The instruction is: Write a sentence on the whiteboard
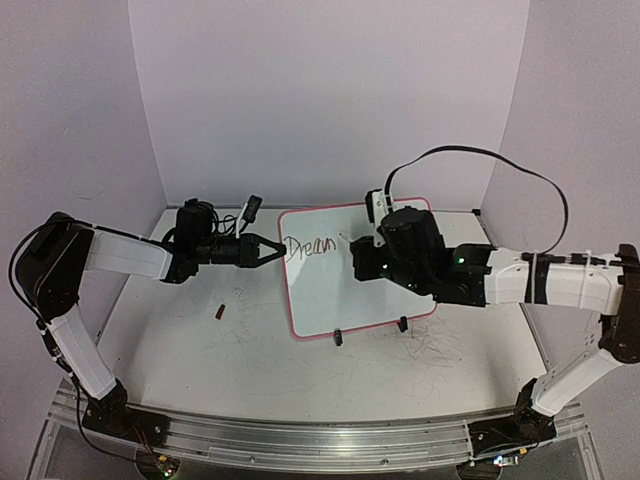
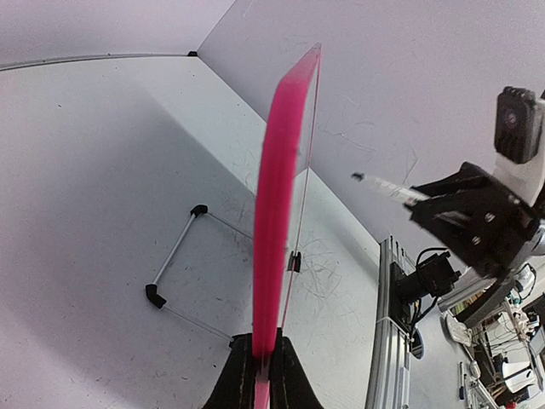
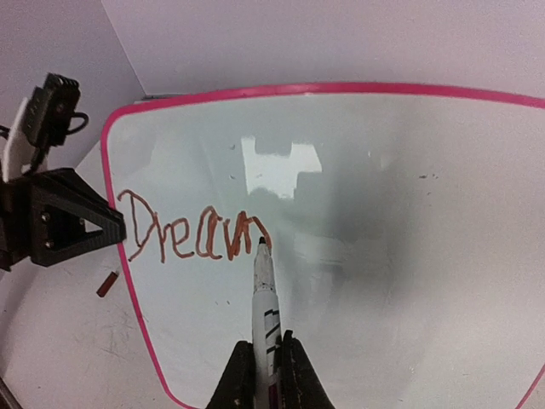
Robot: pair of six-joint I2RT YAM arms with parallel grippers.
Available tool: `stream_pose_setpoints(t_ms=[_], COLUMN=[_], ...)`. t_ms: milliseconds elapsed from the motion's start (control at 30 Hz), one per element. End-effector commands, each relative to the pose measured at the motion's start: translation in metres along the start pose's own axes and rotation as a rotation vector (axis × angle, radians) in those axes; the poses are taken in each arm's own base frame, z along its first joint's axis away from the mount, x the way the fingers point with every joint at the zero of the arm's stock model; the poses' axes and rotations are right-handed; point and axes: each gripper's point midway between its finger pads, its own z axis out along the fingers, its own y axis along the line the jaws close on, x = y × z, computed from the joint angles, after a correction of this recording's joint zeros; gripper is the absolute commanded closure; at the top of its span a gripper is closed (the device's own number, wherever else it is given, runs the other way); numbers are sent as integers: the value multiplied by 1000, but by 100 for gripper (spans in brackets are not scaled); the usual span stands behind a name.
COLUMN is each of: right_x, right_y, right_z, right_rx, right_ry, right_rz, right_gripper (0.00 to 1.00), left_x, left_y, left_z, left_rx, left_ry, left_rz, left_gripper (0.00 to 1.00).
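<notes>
Arm stretched level, the left hand (image 1: pixel 272 250) clenches the left edge of the whiteboard (image 1: pixel 340 300), propped on the table (image 1: pixel 180 335). The right hand (image 3: pixel 266 375) grasps a marker (image 3: pixel 264 290), tip at the end of the sentence (image 3: pixel 192 234), "Dream".

I see the whiteboard (image 1: pixel 330 290) standing tilted mid-table, barring a straight pass from near to far. My left gripper (image 1: pixel 272 250) clamps its left edge, and my right gripper (image 3: pixel 262 375) with its marker (image 3: pixel 264 281) crowds the face. Open table (image 1: pixel 250 380) lies nearer, except for a small dark-red piece (image 1: pixel 220 310) at left. Walls (image 1: pixel 330 100) close the far side.
</notes>
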Motion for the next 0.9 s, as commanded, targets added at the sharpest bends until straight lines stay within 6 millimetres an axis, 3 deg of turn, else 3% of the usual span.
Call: stream_pose_setpoints(t_ms=[0,400,867], right_x=[-42,-49,-41], right_y=[-3,-29,-19], right_z=[-39,-66,-64], right_rx=[-43,15,-58], right_ry=[-115,-210,-207], right_rz=[42,-5,-45], right_gripper=[100,100,100], left_x=[-18,-25,-15], left_y=[-19,-5,-5], left_z=[-3,4,-2], left_rx=[14,-54,-96], left_ry=[-36,-9,4], left_rz=[66,55,65], left_gripper=[100,100,100])
